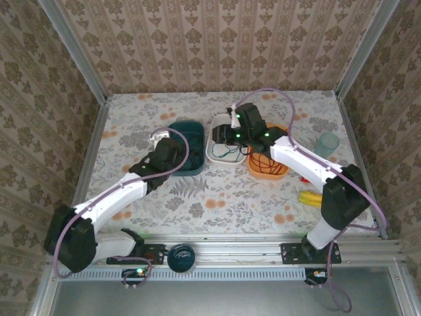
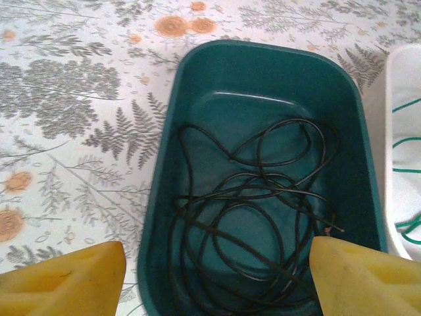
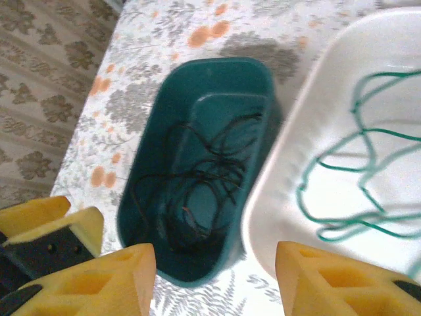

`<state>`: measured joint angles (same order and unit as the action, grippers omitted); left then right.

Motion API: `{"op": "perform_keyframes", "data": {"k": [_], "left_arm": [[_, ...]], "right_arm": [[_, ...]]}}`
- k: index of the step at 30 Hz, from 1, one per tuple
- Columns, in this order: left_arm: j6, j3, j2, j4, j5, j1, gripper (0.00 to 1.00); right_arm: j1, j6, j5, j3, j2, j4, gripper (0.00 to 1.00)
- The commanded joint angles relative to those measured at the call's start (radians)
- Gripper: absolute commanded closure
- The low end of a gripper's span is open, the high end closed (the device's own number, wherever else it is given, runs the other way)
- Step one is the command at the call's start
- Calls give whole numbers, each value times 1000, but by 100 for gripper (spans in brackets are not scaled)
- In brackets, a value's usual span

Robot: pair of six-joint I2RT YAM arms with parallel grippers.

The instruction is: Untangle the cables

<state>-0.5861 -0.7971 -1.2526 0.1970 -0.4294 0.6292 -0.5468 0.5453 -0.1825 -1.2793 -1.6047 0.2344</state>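
Bright, even light (right wrist blurred)

from above, the left gripper (image 1: pixel 168 143) covers the near-left part of the teal bin (image 1: pixel 194 131) and whatever lies there. the right gripper (image 1: pixel 230 138) hides part of the white bin (image 1: pixel 212 149), and its arm crosses the orange bowl (image 1: pixel 281 172); you can't trace the red cable (image 1: pixel 263 163) at that size. the yellow thing (image 1: pixel 308 197) beside that arm is too small to name. your left wrist view cuts the white bin at the right edge, leaving scraps of green cable (image 2: pixel 408 171). your right wrist view is blurred, the black cable (image 3: pixel 204 174) smearing together.
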Motion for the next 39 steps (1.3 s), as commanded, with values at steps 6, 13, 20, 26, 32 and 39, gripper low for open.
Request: {"op": "perform_keyframes", "data": {"k": [6, 13, 20, 26, 32, 39], "left_arm": [[8, -64, -114, 31, 75, 45, 27], [-24, -83, -204, 53, 28, 55, 55], [46, -238, -406, 42, -23, 36, 95], [47, -406, -614, 50, -17, -23, 100], [61, -492, -659, 56, -25, -16, 74], [193, -449, -476, -65, -90, 40, 15]], "right_arm": [[38, -15, 58, 178, 140, 53, 47], [64, 6, 49, 257, 196, 50, 48], [70, 14, 47, 282, 209, 56, 49], [71, 7, 62, 314, 270, 76, 49], [87, 6, 94, 329, 313, 95, 49], [162, -3, 118, 336, 350, 97, 49]]}}
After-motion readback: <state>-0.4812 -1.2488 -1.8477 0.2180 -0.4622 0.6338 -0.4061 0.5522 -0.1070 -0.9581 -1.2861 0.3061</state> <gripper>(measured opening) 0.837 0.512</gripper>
